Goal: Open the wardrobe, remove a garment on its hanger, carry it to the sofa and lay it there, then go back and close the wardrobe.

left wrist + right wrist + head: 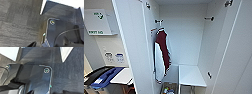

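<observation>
Whether either gripper's jaws are open or closed cannot be told; both wrist views look down on grey carpet [18, 22]. The wardrobe [184, 37] stands open, a dark red and white jacket [162, 56] hanging by its left wall to the left of a white shelf [191, 75] in its lower right corner. A wall box [97, 22] bears unreadable green lettering.

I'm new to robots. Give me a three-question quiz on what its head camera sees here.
1. True or false: the wardrobe stands open.
2. The garment hanging inside is mostly: A) dark red and white, B) plain black, C) green.
3. Fill in: a white ___ sits low inside, on the right.

Key: 1 true; 2 A; 3 shelf.
</observation>
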Tool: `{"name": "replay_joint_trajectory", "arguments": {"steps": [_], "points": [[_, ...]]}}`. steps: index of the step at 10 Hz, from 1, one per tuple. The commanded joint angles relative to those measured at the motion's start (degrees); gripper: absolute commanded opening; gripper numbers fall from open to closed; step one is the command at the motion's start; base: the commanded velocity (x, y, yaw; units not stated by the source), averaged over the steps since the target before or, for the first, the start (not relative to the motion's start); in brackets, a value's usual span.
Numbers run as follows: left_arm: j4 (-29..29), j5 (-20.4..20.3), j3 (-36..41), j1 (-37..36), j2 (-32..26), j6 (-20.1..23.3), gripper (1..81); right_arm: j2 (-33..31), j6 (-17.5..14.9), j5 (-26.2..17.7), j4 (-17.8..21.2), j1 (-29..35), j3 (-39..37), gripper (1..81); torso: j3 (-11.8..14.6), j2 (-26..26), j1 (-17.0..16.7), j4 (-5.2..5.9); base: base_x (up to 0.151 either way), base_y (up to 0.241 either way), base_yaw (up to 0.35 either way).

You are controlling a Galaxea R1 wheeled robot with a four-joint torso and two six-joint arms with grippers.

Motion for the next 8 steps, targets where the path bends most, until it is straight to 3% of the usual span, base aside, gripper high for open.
{"name": "replay_joint_trajectory", "arguments": {"steps": [1,5,8], "points": [[-4.4,-5.2,6.4,-7.0,-10.6,-2.0,81.1,-7.0,2.1,1.8,3.8,8.3,-3.5,81.1,0.0,0.0,0.0,0.0,0.0,0.0,0.0],[-4.5,-5.5,7.4,-14.4,-16.9,-5.6,81.1,-10.1,5.9,1.7,4.2,15.6,-7.3,81.1,0.0,0.0,0.0,0.0,0.0,0.0,0.0],[-4.7,-5.2,6.2,-19.7,-21.5,-8.1,81.1,-13.6,11.2,1.7,4.2,18.3,-11.2,81.1,0.0,0.0,0.0,0.0,0.0,0.0,0.0]]}}
